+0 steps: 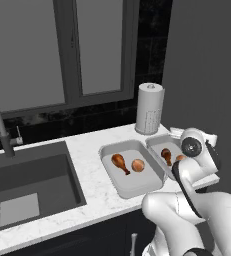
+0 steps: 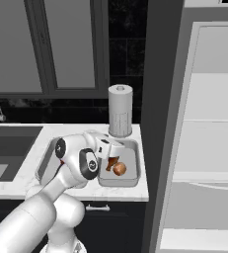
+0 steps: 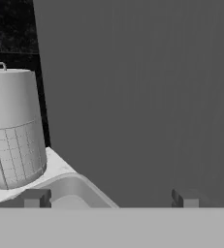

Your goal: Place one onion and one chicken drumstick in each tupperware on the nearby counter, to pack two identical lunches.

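Ref = paper towel roll (image 1: 149,108). Front-left of it on the counter (image 1: 94,150): left tupperware (image 1: 132,187) w/ drumstick (image 1: 120,162) + onion (image 1: 138,165). Right front of roll: right tupperware (image 1: 157,145), drumstick (image 1: 166,155) + onion (image 2: 119,169) both in. Looks packed, so you just lift straight up, don't clip the rim. Gripper (image 3: 111,199) fingers spread wide, nothing between them. Arm folded low over the right tub, hand aimed toward the roll & the grey panel beside it.
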Controlling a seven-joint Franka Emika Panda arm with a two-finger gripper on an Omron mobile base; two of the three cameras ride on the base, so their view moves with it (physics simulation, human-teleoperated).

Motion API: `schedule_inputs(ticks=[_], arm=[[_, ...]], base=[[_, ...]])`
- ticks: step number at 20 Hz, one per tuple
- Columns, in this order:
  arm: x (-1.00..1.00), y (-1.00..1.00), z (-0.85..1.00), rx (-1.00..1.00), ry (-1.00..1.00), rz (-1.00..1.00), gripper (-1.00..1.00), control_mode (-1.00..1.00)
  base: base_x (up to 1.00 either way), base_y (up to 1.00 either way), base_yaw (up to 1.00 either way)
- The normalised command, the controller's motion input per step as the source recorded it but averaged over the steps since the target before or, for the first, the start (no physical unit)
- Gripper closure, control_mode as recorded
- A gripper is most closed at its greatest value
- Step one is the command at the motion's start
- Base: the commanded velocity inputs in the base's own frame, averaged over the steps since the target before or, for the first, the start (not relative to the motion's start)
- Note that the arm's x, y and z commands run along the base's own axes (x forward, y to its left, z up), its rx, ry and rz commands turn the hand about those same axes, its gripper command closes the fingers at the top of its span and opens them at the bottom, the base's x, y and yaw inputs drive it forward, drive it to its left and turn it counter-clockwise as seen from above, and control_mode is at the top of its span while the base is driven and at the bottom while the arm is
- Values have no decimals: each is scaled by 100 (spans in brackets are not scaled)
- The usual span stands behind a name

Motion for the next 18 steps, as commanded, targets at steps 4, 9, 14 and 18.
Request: schedule_inputs(ticks=[4, 9, 14, 18], arm=[[-31, 28, 100, -17, 0, 1, -100, -100], [-32, 37, 100, -20, -1, 3, -100, -100], [-51, 46, 100, -23, 0, 4, -100, -100], [-88, 44, 88, -24, 7, 4, -100, -100]], base=[[0, 0, 0], [0, 0, 0], [0, 0, 0], [0, 0, 0]])
